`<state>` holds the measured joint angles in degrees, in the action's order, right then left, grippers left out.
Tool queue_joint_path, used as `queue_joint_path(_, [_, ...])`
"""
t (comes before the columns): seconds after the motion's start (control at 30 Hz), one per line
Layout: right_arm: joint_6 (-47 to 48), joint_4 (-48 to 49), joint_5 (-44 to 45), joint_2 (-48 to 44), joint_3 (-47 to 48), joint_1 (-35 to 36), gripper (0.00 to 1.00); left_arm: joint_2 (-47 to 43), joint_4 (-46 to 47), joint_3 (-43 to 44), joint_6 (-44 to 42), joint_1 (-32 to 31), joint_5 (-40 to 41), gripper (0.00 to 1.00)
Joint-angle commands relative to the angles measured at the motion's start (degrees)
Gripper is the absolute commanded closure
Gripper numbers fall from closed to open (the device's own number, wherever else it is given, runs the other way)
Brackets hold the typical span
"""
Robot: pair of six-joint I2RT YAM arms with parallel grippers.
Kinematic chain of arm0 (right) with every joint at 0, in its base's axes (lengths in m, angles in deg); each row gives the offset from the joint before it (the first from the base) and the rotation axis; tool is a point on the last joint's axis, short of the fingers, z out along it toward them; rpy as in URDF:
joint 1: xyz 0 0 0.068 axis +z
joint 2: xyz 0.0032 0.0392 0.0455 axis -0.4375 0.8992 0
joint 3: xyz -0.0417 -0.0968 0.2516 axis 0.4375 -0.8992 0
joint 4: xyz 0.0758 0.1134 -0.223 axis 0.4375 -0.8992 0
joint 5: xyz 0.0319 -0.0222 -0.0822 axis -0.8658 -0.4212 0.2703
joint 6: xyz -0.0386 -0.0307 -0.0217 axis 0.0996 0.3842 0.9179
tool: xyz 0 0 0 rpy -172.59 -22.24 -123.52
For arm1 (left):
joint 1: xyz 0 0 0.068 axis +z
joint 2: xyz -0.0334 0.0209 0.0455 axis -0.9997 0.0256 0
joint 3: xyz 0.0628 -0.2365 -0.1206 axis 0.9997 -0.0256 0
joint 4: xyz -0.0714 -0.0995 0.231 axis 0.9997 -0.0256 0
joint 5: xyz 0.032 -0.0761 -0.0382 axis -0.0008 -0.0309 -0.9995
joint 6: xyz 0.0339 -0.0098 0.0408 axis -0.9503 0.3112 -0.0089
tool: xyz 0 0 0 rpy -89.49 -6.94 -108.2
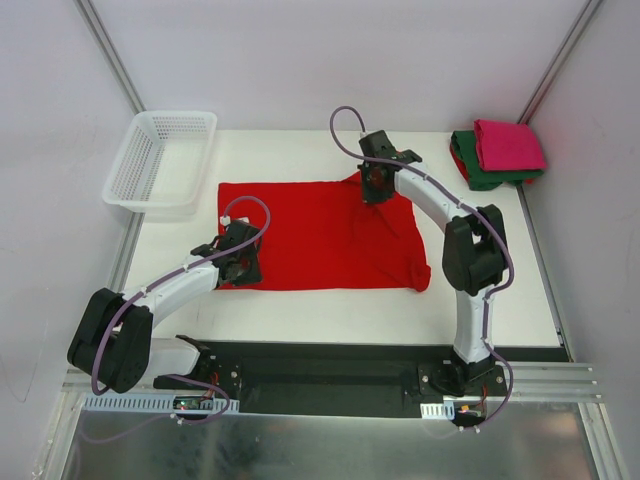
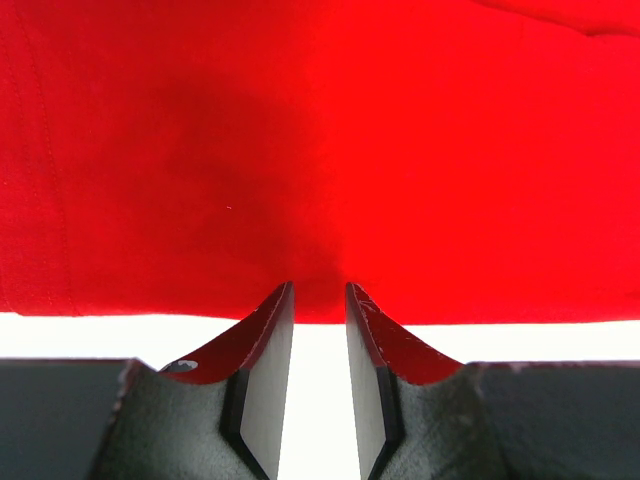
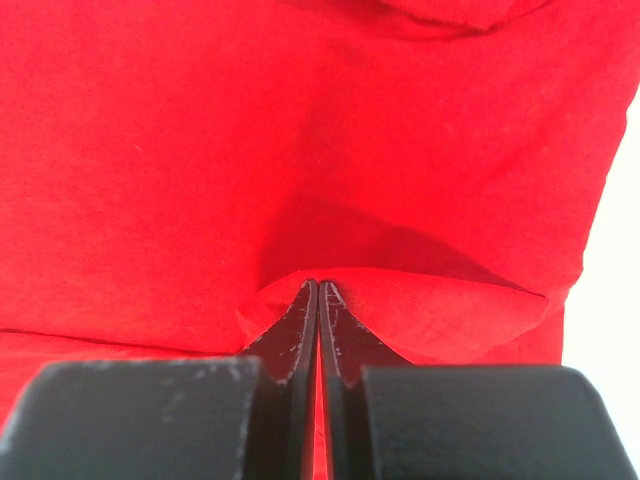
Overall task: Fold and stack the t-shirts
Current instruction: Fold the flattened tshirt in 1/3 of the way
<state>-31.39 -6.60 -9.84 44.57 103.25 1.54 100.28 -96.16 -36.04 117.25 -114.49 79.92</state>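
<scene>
The bright red t-shirt [image 1: 320,238] lies spread on the white table, half folded. My left gripper [image 1: 243,262] is open at the shirt's near left hem, its tips touching the edge of the cloth [image 2: 320,180]. My right gripper [image 1: 374,186] is shut on a pinched fold of the red shirt [image 3: 400,310] at its far right edge. The magenta-pink t-shirt [image 1: 508,144] lies folded on the folded dark green t-shirt [image 1: 478,172] at the far right corner.
A white mesh basket [image 1: 160,162] stands at the far left, partly off the table. The table's near edge [image 1: 340,330] borders the black base plate. Frame posts stand at both back corners.
</scene>
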Motion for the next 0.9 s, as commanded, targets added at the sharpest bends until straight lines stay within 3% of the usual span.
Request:
queue_joint_path(0.0, [1.21,-0.03,-0.96,0.63,3.90,0.11,0.99,-1.47,0.09,-0.13,0.29,-0.67,0.71,0.73])
queue_joint_path(0.6, [1.47,-0.64,-3.77,4.06,8.65,0.11,0.98,-1.38,-0.52,0.58,-0.06,-0.59,0.97,0.73])
queue_joint_path(0.67, [1.47,-0.73,-4.12,4.67,9.17,0.11,0.92,-1.29,-0.52,0.67,-0.06,-0.67,0.97,0.73])
queue_joint_path(0.73, [1.47,-0.99,-3.86,4.94,9.53,0.11,0.75,-1.29,-0.61,0.67,-0.15,-0.59,0.97,0.73])
queue_joint_path(0.87, [2.95,-0.91,0.08,2.93,8.12,0.11,0.60,-1.38,-0.61,0.58,0.03,-0.68,0.97,0.73])
